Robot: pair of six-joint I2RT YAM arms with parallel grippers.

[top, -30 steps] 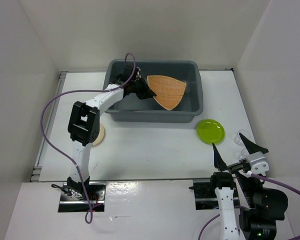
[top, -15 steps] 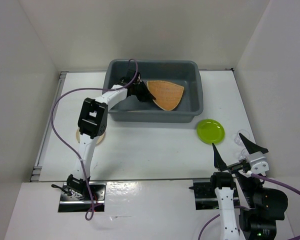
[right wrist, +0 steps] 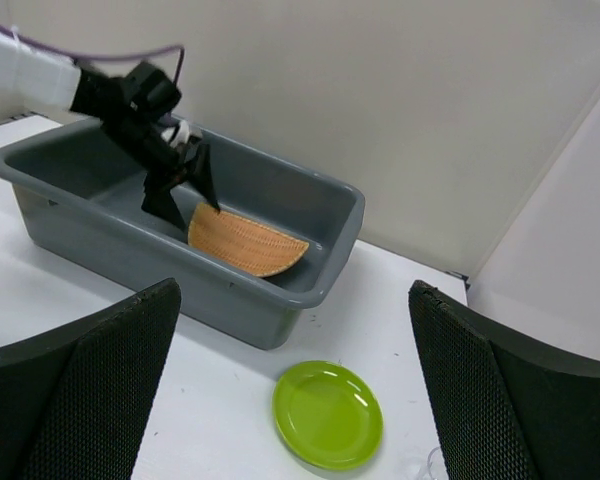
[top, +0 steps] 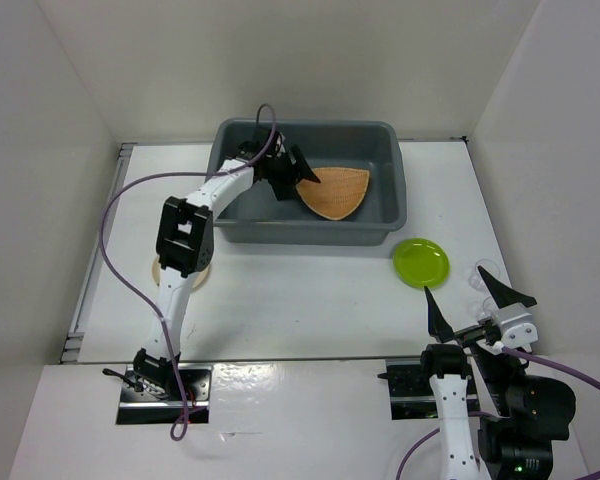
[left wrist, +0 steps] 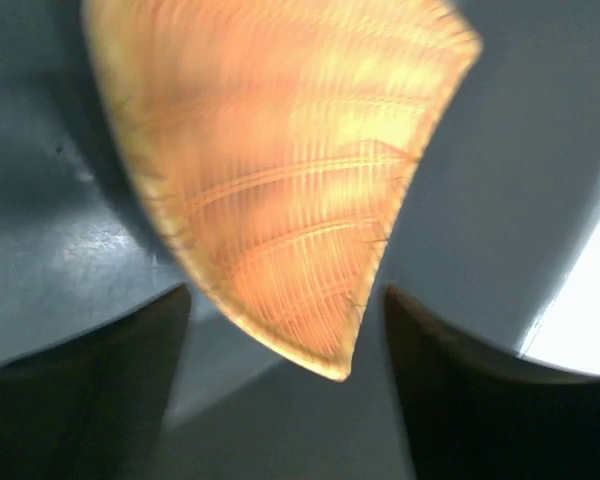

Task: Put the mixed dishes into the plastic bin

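Lying in the grey bin point(top: 382, 216), the woven orange fan-shaped tray point(top: 333, 192) shows ribbed bands, the left gripper point(top: 296, 181) spread above.

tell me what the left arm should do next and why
Probably lift the left gripper straight up out of the plastic bin. Its jaws stand open and the woven tray lies on the bin floor, free of them, so that dish looks delivered. The cream plate, half hidden under the left arm, and the lime-green plate sit on the table outside the bin.
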